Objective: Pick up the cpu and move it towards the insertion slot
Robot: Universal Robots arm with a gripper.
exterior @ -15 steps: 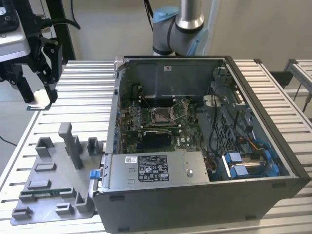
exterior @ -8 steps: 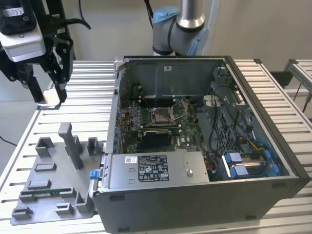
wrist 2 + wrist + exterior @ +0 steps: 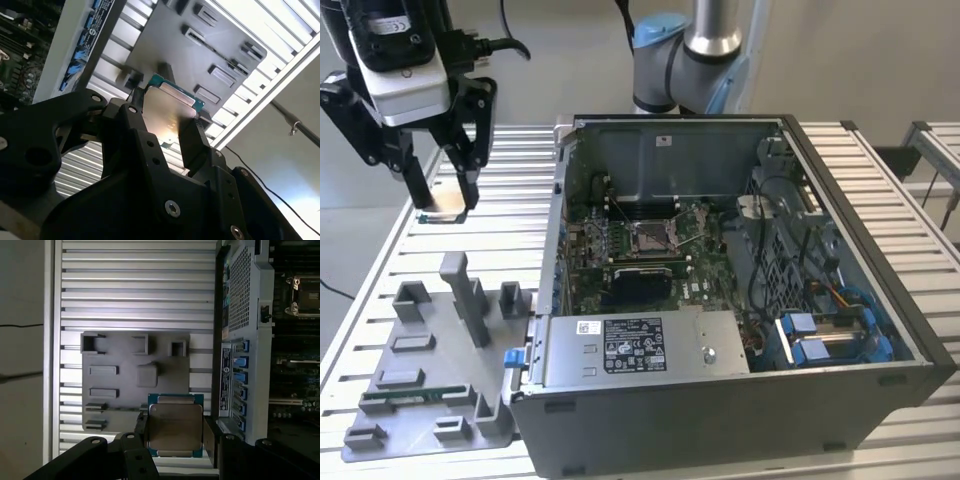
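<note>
My gripper [image 3: 444, 200] hangs above the slatted table at the exterior view's left, shut on the cpu [image 3: 442, 208], which it holds flat between its two black fingers. Both wrist views show the cpu [image 3: 175, 426] [image 3: 167, 105] close up: a pale silvery top with a thin green rim, one finger [image 3: 192, 142] pressed on each side. The insertion slot [image 3: 650, 237] is a silver-framed socket with a brownish centre on the green motherboard inside the open computer case, well toward the exterior view's right of the gripper. The socket [image 3: 305, 296] also appears in the first wrist view.
A grey plastic tray [image 3: 430, 340] with recesses and upright posts lies below the gripper, and a green memory stick [image 3: 405, 395] rests in it. The case's tall metal wall [image 3: 560, 200] stands between gripper and motherboard. The arm's base [image 3: 690, 50] rises behind the case.
</note>
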